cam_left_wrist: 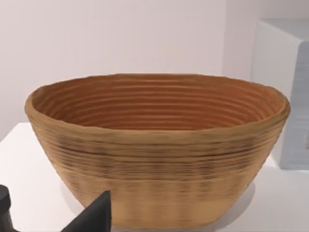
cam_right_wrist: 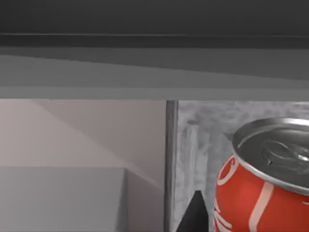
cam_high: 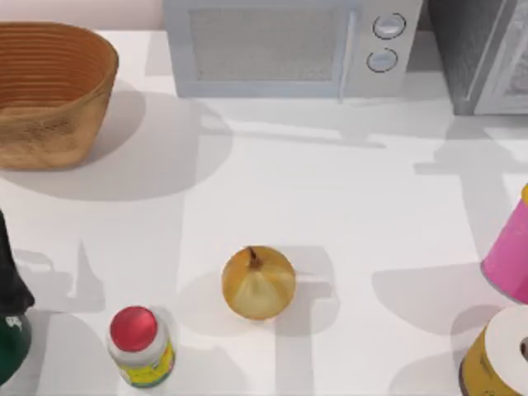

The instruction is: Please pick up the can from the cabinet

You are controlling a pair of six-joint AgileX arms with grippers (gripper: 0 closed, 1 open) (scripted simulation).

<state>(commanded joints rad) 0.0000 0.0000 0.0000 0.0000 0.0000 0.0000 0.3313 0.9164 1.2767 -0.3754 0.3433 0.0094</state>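
Red-sided and silver-topped, the can point(cam_right_wrist: 263, 193) stood upright inside the grey cabinet point(cam_high: 478, 58) at the table's far right, under a dark shelf. Your right gripper point(cam_right_wrist: 195, 217) showed as a dark wedge just beside it; you could not tell how that hand was set. The white table point(cam_high: 330, 190) lay smooth and shadow-striped against a pale wall. A boxy white microwave point(cam_high: 289, 45) with two round dials stood at the back. A ribbed, oval woven basket point(cam_high: 49, 91) sat at the far left, your left gripper point(cam_left_wrist: 50, 220) facing it with its dark fingers point(cam_left_wrist: 96, 215) spread wide, holding nothing. A pink cylinder point(cam_high: 507, 252) and a yellow one with a white top point(cam_high: 499, 355) crowded the near right edge. A dark green bottle point(cam_high: 10, 330) stood at the near left, a glossy yellow onion point(cam_high: 258, 283) near the middle, and a small red-capped white jar point(cam_high: 140, 346) between them.
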